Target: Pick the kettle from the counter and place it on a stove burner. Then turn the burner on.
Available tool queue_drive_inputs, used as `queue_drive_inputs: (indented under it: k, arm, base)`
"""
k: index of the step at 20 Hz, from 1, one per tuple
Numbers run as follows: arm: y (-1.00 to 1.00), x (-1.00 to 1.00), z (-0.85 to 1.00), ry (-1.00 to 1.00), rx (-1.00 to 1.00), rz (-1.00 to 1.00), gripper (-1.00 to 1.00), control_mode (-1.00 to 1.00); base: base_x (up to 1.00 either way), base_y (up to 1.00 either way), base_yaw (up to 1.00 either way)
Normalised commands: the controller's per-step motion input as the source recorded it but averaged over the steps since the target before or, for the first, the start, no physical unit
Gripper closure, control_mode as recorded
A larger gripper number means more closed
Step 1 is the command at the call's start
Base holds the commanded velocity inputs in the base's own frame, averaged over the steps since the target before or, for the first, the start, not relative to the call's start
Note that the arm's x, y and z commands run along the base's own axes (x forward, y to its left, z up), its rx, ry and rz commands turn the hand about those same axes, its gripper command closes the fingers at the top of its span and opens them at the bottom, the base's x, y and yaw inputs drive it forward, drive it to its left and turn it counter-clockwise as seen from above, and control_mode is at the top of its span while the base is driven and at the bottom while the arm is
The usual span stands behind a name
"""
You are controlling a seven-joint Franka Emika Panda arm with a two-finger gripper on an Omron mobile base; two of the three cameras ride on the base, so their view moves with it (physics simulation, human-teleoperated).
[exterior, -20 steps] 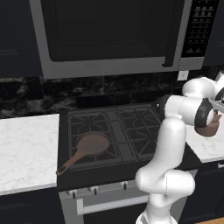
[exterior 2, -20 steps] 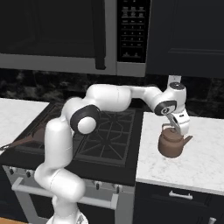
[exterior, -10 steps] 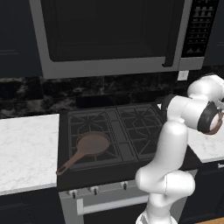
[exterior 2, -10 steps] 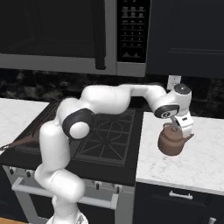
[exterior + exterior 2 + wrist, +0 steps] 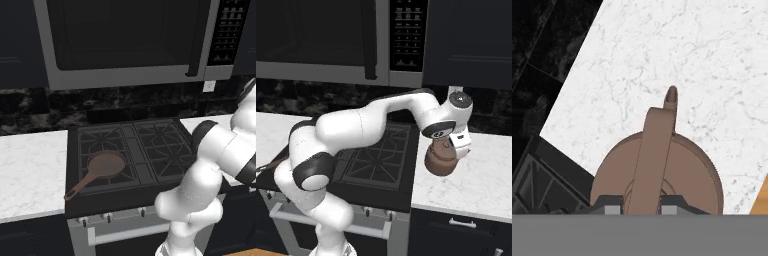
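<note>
End effector (image 5: pixel 641 204) clamped on the kettle (image 5: pixel 441 159) handle, kettle lifted above the desk (image 5: pixel 478 172) just beside the stove; carry it level to a free stove burner (image 5: pixel 159 137), clear of the frying pan (image 5: pixel 99 169).

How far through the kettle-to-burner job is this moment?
Done: the gripper is shut on the arched handle of the small copper-brown kettle, which appears lifted off the white marble counter. In hand: carrying it, near the edge of the black stove top. Left: setting it on a black grated burner; a brown frying pan occupies another. Then switching the burner on.
</note>
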Motion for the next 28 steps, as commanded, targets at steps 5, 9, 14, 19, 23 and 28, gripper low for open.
queue_drive_inputs:
  k: [5, 9, 14, 19, 23, 28]
  arm:
    - [1.0, -0.41, 0.34, 0.03, 0.0, -0.17, 1.0, -1.0]
    - [1.0, -0.28, 0.01, 0.0, 0.0, -0.24, 1.0, -1.0]
    - [1.0, -0.07, 0.0, -0.02, 0.0, -0.29, 1.0, -1.0]
    - [1.0, 0.08, 0.0, 0.07, 0.12, -0.26, 1.0, -1.0]
    - [1.0, 0.47, 0.0, 0.17, 0.11, -0.16, 1.0, -1.0]
    - [0.53, 0.36, 0.0, 0.1, -0.07, -0.08, 1.0, -1.0]
  base:
    - [0.0, 0.0, 0.0]
    - [0.0, 0.0, 0.0]
    - [0.0, 0.0, 0.0]
    - [0.0, 0.0, 0.0]
    - [0.0, 0.0, 0.0]
    - [0.0, 0.0, 0.0]
